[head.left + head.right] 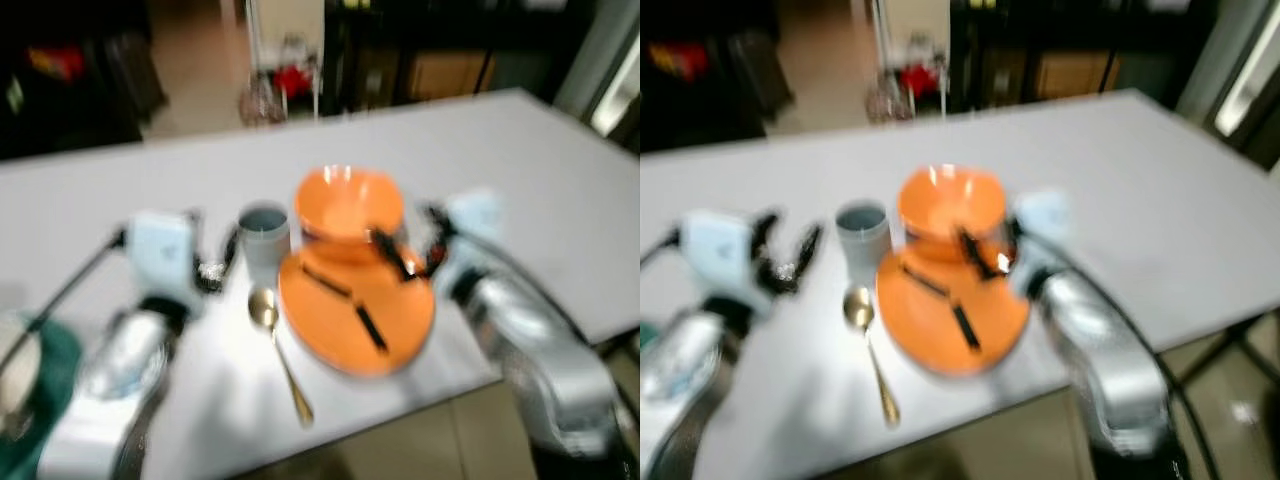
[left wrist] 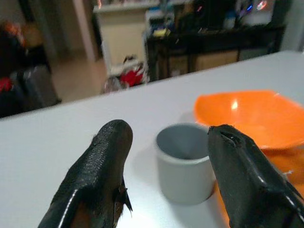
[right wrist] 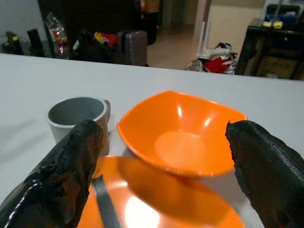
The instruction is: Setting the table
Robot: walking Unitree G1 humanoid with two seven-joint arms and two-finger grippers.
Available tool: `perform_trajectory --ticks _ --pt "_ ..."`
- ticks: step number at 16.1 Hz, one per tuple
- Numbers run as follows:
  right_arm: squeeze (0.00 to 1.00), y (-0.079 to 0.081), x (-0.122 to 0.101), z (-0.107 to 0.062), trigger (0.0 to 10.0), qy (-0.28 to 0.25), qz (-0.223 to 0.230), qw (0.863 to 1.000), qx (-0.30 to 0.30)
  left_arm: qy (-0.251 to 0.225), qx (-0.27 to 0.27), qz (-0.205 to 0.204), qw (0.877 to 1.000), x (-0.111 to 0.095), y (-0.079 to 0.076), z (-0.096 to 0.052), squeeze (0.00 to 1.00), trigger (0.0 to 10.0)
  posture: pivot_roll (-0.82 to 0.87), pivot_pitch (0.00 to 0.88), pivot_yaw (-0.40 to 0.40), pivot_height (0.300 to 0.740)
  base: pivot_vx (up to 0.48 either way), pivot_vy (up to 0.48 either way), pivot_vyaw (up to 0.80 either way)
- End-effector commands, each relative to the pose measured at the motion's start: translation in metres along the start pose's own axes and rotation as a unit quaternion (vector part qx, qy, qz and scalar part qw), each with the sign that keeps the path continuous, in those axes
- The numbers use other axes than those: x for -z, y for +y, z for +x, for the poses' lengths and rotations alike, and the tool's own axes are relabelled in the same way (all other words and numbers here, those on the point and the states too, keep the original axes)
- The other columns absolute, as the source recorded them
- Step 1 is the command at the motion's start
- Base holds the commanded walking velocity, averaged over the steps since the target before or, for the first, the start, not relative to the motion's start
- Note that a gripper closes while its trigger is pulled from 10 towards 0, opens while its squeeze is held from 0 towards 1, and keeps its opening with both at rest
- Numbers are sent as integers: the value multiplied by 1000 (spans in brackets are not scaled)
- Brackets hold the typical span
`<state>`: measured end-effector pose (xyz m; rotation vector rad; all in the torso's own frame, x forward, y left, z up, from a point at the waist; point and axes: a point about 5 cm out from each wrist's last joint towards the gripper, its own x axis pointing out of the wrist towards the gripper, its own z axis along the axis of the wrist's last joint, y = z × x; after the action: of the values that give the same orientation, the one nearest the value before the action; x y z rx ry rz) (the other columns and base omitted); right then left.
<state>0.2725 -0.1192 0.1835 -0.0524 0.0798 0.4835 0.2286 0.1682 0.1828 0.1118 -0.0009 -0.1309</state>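
An orange plate lies near the front edge of the white table, with two dark strips lying on it. An orange bowl rests on the plate's far rim. To the left of the bowl stands an empty grey cup, and in front of the cup lies a gold spoon. My left gripper hovers open just left of the cup. My right gripper is open at the bowl's right side, well above the plate, facing the bowl. Both eye views are blurred.
A teal dish lies at the table's front left corner. The table's front edge runs just in front of the plate, with tiled floor below. Dark furniture and red items stand beyond the far edge.
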Motion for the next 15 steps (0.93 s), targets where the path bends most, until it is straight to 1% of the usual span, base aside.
perform_trajectory --ticks 1,2,3,4,5,6,7,8,9,11,12,13,15 --pt "1000 -16 2 -1 10000 8 -21 1000 16 -4 15 1 1000 -4 -6 0 0 10000 2 35 0 740 0 0 0" --pt "1000 -20 1 1 10000 10 -29 999 12 -5 20 2 1000 -5 -6 -1 0 10000 6 36 2 740 0 0 0" --pt "1000 -30 0 7 10000 21 -49 999 2 -2 30 6 1000 -6 -6 -2 0 10000 12 41 4 740 0 0 0" --pt "1000 -35 0 17 10000 47 -85 994 -43 3 44 15 999 -7 -5 -2 0 10000 11 48 11 740 0 0 0" --pt "1000 -37 0 22 10000 62 -103 990 -68 5 52 20 998 -7 -4 -2 0 10000 11 48 11 740 0 0 0" --pt "1000 -44 -1 36 10000 98 -151 976 -120 2 75 29 997 -11 -1 -2 0 10000 13 63 22 740 0 0 0" --pt "1000 -50 -1 44 10000 114 -173 969 -133 3 93 32 995 -14 -1 -2 0 10000 13 63 22 740 0 0 0" --pt "1000 -55 -1 50 10000 126 -184 965 -134 7 109 37 993 -15 -1 -2 0 10000 15 71 27 740 0 0 0" --pt "1000 -61 -2 59 10000 140 -209 958 -139 18 137 49 989 -15 -1 -3 0 10000 18 82 42 740 0 0 0" --pt "1000 -66 -5 77 10000 155 -257 942 -154 36 189 72 979 -16 0 -5 0 10000 29 108 51 740 0 0 0" --pt "0 -65 -7 86 10000 168 -284 928 -171 47 219 82 971 -17 1 -9 0 10000 36 117 55 740 0 0 0" --pt "0 -62 -6 95 10000 182 -322 910 -187 55 232 84 968 -20 3 -11 0 10000 49 135 54 740 0 0 0" --pt "0 -59 -4 100 10000 194 -323 905 -200 61 236 88 966 -21 4 -12 0 10000 56 143 52 740 0 0 0"
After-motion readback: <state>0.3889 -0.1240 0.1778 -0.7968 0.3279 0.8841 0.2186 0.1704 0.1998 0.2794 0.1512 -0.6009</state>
